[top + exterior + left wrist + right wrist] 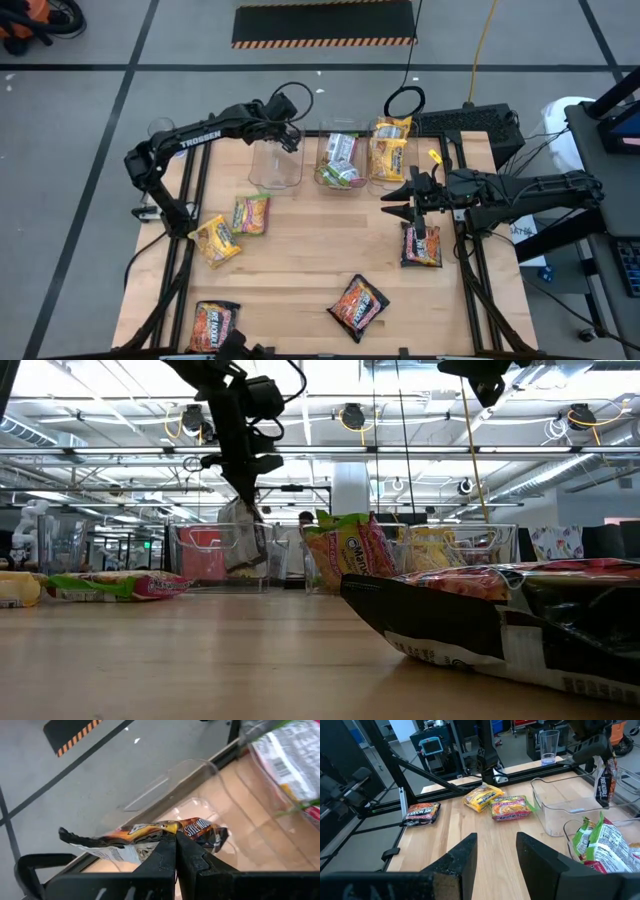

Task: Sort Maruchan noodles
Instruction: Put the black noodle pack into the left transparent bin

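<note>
The left tool (288, 137) grips a dark packet (150, 836) partly inside the empty bin (274, 165); the right tool (398, 197) waits open. Green and yellow bins are partly filled, and five packets lie on the surface (300, 260).

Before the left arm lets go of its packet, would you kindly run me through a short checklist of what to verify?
1. Left hand shut on the dark packet: ok.
2. Packet hanging over the leftmost clear bin: ok, judged from the high view.
3. That bin holds no other flavour: ok, it looks empty.
4. Packet fully below the bin's rim: not ok, its upper part is still above it.
5. Right hand clear of the bins, open over the table near another dark packet: ok.
6. Packet will land flat: cannot tell.
</note>
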Action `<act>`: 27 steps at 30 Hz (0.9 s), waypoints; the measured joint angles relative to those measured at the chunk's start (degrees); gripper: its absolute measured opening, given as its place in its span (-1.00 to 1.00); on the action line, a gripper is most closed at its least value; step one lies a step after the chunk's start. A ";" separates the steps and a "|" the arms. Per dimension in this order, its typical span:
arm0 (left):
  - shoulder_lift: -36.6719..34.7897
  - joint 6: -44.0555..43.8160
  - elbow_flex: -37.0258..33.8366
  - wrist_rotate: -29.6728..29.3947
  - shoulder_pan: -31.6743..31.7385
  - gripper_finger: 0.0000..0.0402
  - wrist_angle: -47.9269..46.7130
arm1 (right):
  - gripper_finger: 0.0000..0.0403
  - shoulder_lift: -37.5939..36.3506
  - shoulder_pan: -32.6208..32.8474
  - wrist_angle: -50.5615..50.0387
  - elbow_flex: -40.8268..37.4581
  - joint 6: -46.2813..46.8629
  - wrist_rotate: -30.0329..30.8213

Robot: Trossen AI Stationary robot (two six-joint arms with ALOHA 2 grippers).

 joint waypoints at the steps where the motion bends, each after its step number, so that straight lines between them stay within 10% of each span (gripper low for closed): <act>1: 0.00 -0.01 0.00 0.00 0.37 -1.00 -0.01 | -0.35 0.00 0.02 0.00 0.00 0.00 0.00; 27: 9.60 -2.58 0.07 5.44 2.73 -1.00 5.14 | -0.35 0.00 0.02 0.00 0.00 0.00 -0.02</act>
